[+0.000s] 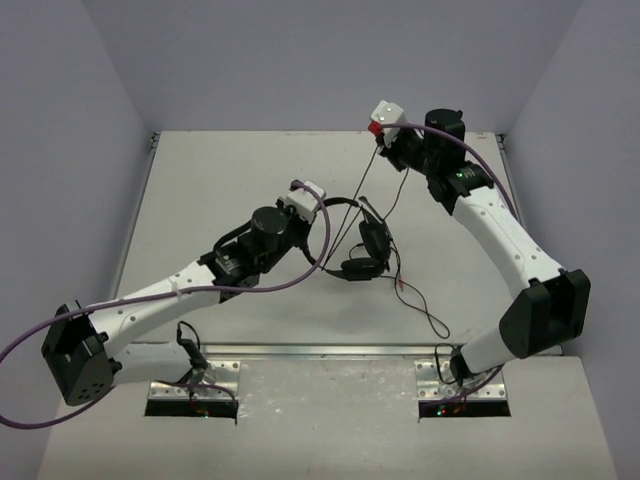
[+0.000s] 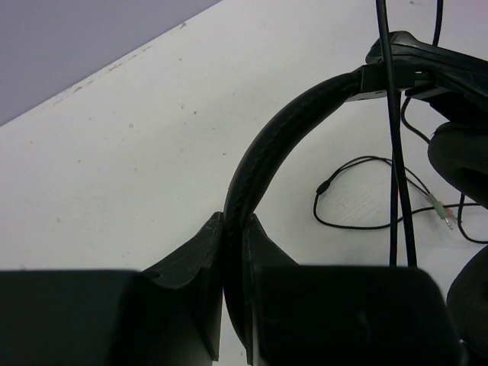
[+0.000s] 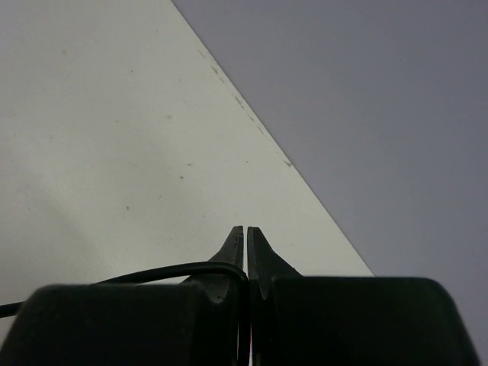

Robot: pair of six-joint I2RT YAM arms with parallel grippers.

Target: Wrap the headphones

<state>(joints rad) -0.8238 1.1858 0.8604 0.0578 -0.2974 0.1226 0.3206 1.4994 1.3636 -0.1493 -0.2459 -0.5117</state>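
Observation:
The black headphones [image 1: 366, 250] hang over mid-table, their earcups [image 2: 463, 156] to the right of my left gripper. My left gripper [image 1: 322, 206] is shut on the thin curved headband [image 2: 263, 164], which runs up out of the jaws in the left wrist view [image 2: 235, 223]. My right gripper [image 1: 382, 143] is raised at the far right and shut on the thin black cable [image 3: 171, 271]. The cable [image 1: 370, 175] runs taut from it down to the headphones and also shows in the left wrist view [image 2: 393, 152]. The rest of the cable [image 1: 430, 318] trails on the table, with its small plug [image 2: 442, 210].
The white table [image 1: 220, 180] is walled by grey panels on three sides. Thick purple robot cables [image 1: 300, 275] hang along both arms. The right wrist view faces the table's far edge [image 3: 252, 126] and the wall.

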